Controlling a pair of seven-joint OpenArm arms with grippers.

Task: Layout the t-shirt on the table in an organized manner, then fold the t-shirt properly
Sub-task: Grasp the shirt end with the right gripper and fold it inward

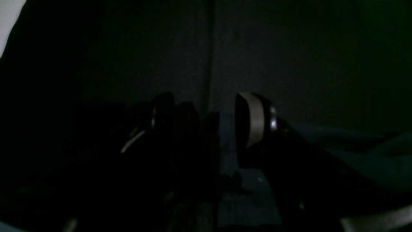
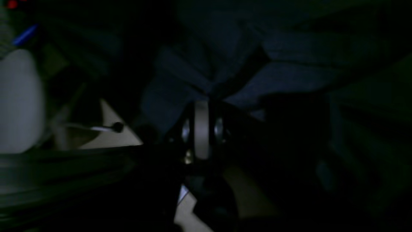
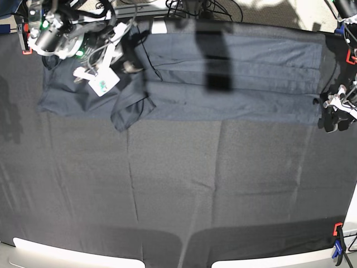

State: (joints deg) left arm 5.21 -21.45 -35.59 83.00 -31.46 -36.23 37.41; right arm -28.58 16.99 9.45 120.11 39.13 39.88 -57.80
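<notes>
The dark t-shirt (image 3: pixel 234 84) lies stretched in a wide band across the far part of the black table (image 3: pixel 178 184), with a bunched flap at its left (image 3: pixel 131 109). My right gripper (image 3: pixel 131 66) sits at the shirt's far left part. In the right wrist view its pads (image 2: pixel 201 129) are pressed together, with folds of the shirt (image 2: pixel 289 77) converging on the tips. My left gripper (image 3: pixel 330 117) is at the shirt's right edge. In the left wrist view its fingers (image 1: pixel 254 119) stand apart, with shirt fabric (image 1: pixel 354 148) below and beside them.
Red clamps (image 3: pixel 350 56) and a blue clamp (image 3: pixel 336 254) hold the cloth at the table's corners. Cables (image 3: pixel 195 6) lie behind the far edge. A white part of the right gripper shows over the shirt. Pale table edges (image 3: pixel 39 245) show at the front.
</notes>
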